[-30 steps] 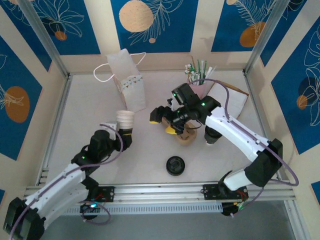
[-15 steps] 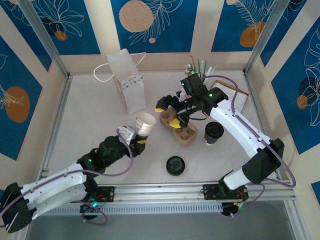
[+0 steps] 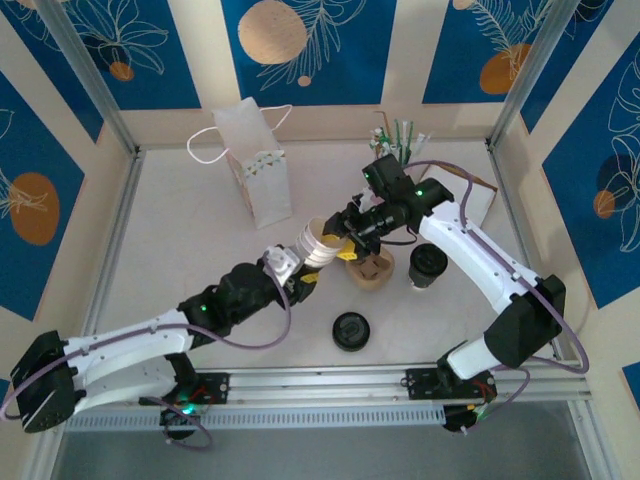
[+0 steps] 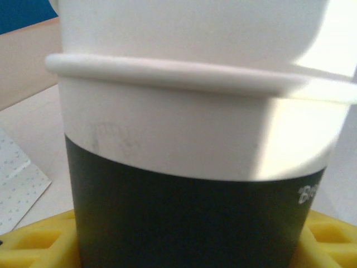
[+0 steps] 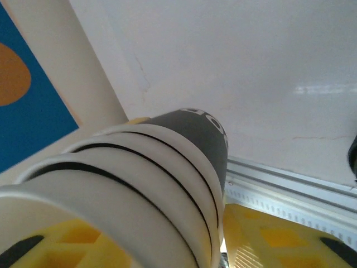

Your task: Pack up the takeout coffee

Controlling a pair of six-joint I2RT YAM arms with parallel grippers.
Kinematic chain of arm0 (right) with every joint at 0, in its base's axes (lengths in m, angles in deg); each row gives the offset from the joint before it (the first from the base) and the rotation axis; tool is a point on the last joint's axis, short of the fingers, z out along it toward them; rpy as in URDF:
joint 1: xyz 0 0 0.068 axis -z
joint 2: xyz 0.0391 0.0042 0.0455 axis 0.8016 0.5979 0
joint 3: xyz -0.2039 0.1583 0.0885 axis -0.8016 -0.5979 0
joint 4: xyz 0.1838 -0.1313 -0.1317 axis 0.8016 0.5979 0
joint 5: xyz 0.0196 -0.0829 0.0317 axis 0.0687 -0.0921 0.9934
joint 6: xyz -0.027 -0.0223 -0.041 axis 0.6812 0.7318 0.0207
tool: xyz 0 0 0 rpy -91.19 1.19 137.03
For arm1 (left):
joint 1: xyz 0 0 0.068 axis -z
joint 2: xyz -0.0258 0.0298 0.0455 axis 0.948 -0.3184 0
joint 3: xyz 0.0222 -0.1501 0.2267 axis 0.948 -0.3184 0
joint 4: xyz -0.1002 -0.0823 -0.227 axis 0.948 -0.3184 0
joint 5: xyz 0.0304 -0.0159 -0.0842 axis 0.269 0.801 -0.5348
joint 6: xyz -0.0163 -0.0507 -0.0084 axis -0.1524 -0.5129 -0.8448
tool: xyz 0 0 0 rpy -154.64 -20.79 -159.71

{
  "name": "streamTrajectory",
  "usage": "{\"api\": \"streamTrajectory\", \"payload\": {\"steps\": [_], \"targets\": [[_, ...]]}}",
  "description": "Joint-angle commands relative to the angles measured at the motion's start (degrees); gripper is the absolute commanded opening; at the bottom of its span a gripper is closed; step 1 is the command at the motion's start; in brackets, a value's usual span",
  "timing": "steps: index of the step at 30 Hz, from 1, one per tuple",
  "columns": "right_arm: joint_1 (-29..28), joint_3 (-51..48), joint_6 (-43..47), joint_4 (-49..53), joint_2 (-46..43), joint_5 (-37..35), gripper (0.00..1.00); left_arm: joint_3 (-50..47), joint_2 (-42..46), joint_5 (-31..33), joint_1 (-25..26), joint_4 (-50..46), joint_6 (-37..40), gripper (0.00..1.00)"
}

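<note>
The takeout coffee (image 3: pixel 318 243) is a white paper cup with a black band at its base, with more white cups nested in it. It is held tilted above the table's middle, mouth toward the right. My left gripper (image 3: pixel 298 277) is shut on the black base (image 4: pixel 184 223), with yellow fingers (image 4: pixel 33 243) at both sides. My right gripper (image 3: pixel 342 244) reaches in from the right. Its yellow fingers (image 5: pixel 279 234) sit on either side of the stack's rim end (image 5: pixel 139 190), closing on it.
A white paper bag (image 3: pixel 258 172) stands at the back left. A brown cardboard cup carrier (image 3: pixel 372 268) lies under the right gripper, with a black-lidded cup (image 3: pixel 428 265) beside it. A loose black lid (image 3: pixel 351 330) lies near the front. A pink cup of straws (image 3: pixel 398 160) stands behind.
My left arm swung the cup stack rightward and tipped its mouth toward the right gripper. The right gripper came to the rim and its jaws narrowed onto it.
</note>
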Motion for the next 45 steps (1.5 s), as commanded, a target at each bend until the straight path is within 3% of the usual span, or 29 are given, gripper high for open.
{"api": "streamTrajectory", "payload": {"steps": [1, 4, 6, 9, 13, 17, 25, 31, 35, 37, 45], "targets": [[0.53, -0.68, 0.76, 1.83, -1.54, 2.82, 0.32, 3.11, -2.32, -1.04, 0.51, 5.33, 2.06, 0.58], [1.69, -0.87, 1.21, 2.63, -2.17, 3.03, 0.15, 4.56, -4.10, -1.42, 0.49, 5.97, 2.44, 0.65], [2.80, -1.30, 1.44, 2.86, -2.73, 3.67, 0.06, 5.59, -4.89, -1.66, 0.54, 5.90, 2.35, 0.78], [4.79, -1.79, 1.89, 3.05, -3.99, 3.96, 0.03, 6.96, -5.88, -2.15, 0.54, 5.31, 1.92, 0.99], [8.96, -1.43, 3.23, 5.27, -5.98, 3.15, 0.00, 9.41, -6.51, -3.08, 0.53, 2.39, 1.00, 1.00], [15.45, 0.13, 5.90, 10.19, -9.60, -2.37, 0.00, 10.35, -4.98, -2.12, 0.45, 0.06, -0.42, 1.00], [35.12, -0.25, 13.68, 17.42, -17.05, -17.60, 0.03, 9.44, -1.09, -0.01, -0.25, -4.01, -4.41, 1.00], [48.33, -1.00, 18.16, 21.13, -19.15, -22.90, 0.03, 7.62, 0.03, 1.37, -0.43, -5.35, -5.68, 1.00], [54.60, -1.65, 17.89, 24.05, -20.76, -27.02, 0.04, 6.49, -0.12, 1.83, -0.86, -5.03, -6.23, 1.00], [57.46, -2.28, 17.10, 25.16, -21.34, -29.99, 0.09, 5.81, -0.23, 1.82, -1.04, -4.34, -6.49, 1.00], [63.83, -9.08, 15.04, 22.52, -21.30, -36.15, 0.14, 4.49, 0.00, 1.14, -2.18, -4.04, -6.92, 1.00]]}}
